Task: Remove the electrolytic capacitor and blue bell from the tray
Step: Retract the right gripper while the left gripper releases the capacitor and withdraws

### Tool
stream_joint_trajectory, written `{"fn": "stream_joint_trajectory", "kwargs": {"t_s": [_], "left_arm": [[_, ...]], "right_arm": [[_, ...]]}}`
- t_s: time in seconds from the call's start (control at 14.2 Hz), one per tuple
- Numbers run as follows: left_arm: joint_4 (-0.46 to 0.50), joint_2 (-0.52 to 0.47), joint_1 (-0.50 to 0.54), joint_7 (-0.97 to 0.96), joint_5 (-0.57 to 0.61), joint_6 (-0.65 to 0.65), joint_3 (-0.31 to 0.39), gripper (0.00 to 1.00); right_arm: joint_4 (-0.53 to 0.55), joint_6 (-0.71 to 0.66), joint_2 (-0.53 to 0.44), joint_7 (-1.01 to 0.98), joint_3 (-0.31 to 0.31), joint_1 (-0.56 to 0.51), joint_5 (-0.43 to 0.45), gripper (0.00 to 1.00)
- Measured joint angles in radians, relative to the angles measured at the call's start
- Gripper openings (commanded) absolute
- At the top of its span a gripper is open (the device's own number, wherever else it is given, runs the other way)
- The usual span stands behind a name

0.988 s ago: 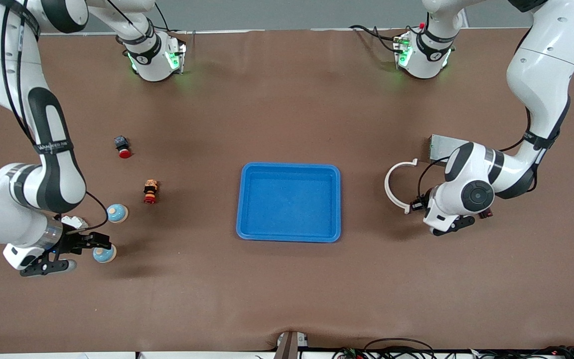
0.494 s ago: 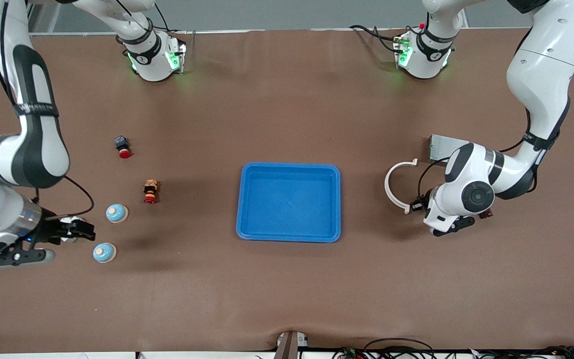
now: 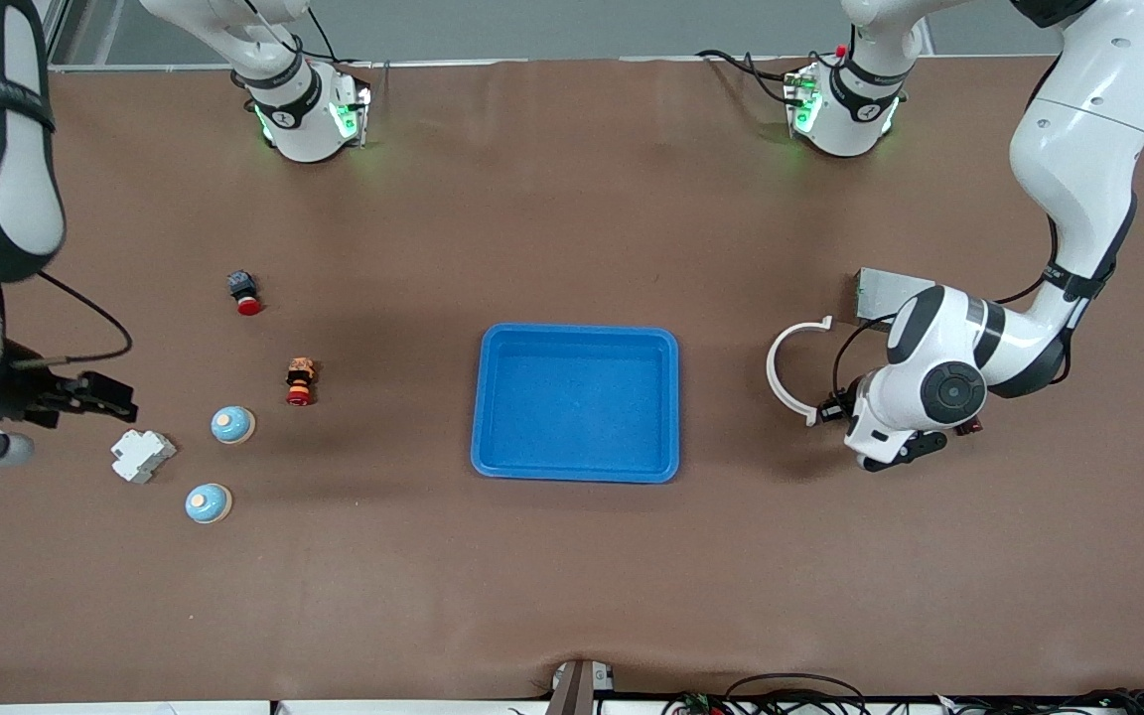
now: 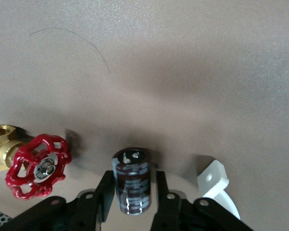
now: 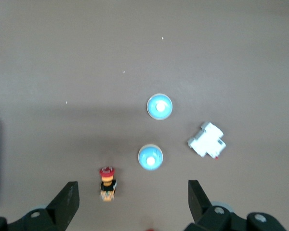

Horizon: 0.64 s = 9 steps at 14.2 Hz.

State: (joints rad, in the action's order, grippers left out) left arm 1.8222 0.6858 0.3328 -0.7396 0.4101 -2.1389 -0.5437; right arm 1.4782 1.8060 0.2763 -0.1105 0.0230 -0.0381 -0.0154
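Nearest the front camera, at the right arm's end of the table, lies one blue bell (image 3: 208, 503), with a white block-shaped part (image 3: 143, 456) just beside it and a second blue bell (image 3: 232, 425) slightly farther from the camera. The right gripper (image 3: 85, 397) hangs in the air over the table edge by that white part, its fingers spread wide apart and holding nothing; in the right wrist view both bells (image 5: 159, 106) (image 5: 150, 157) and the white part (image 5: 207, 140) sit on the brown table (image 3: 572, 576) below it. A small red-and-yellow push button (image 3: 300, 382) stands a little farther from the camera than the bells, and a black-and-red push button (image 3: 245, 292) farther still. The blue tray (image 3: 496, 397) lies mid-table. Toward the left arm's end, the left gripper (image 4: 133, 195) is low at the table, its fingers opening around a dark cylindrical capacitor (image 4: 131, 180). Near it are a brass valve with a red handwheel (image 4: 37, 159) and a white curved ring piece (image 3: 783, 367), with a grey flat box (image 3: 885, 293) farther from the camera.
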Motion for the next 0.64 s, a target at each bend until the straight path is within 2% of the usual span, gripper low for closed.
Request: {"fn": "stream_joint_trajectory", "kwargs": {"t_s": [0.07, 0.14, 0.21, 0.64], "left_arm": [[0.000, 0.000, 0.000, 0.000, 0.000, 0.000, 0.000, 0.62], [0.000, 0.001, 0.000, 0.000, 0.000, 0.000, 0.000, 0.78], [0.000, 0.001, 0.000, 0.000, 0.000, -0.001, 0.000, 1.00], [-0.012, -0.001, 0.013, 0.000, 0.000, -0.002, 0.000, 1.00]], "right_arm": [[0.000, -0.032, -0.030, 0.001, 0.002, -0.002, 0.000, 1.00], [0.001, -0.066, -0.058, 0.005, 0.003, -0.003, 0.000, 1.00], [0.004, -0.097, -0.084, 0.017, 0.004, -0.003, 0.000, 1.00], [0.090, -0.123, -0.207, 0.062, -0.002, -0.003, 0.000, 1.00]]}}
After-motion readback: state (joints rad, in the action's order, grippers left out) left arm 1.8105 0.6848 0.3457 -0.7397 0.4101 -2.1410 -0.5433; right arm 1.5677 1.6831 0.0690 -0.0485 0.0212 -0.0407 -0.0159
